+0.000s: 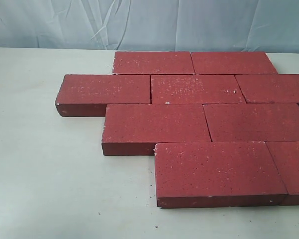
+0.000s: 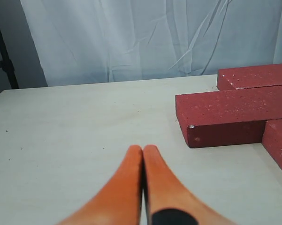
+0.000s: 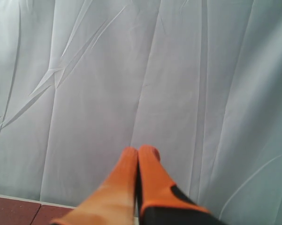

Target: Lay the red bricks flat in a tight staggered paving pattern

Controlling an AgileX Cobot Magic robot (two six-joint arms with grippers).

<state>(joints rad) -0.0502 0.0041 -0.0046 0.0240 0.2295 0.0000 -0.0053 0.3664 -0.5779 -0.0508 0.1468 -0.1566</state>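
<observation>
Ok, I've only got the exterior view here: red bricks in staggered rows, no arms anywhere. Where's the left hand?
Observer: The left hand is shut and empty, over bare table, short of the nearest of the red bricks.
Operator: And the right hand?
Observer: The right hand is shut as well, holding nothing, aimed at the white curtain.
Operator: Any bricks near it?
Observer: Only a sliver of the red bricks shows in its wrist view; its fingertips touch none.
</observation>
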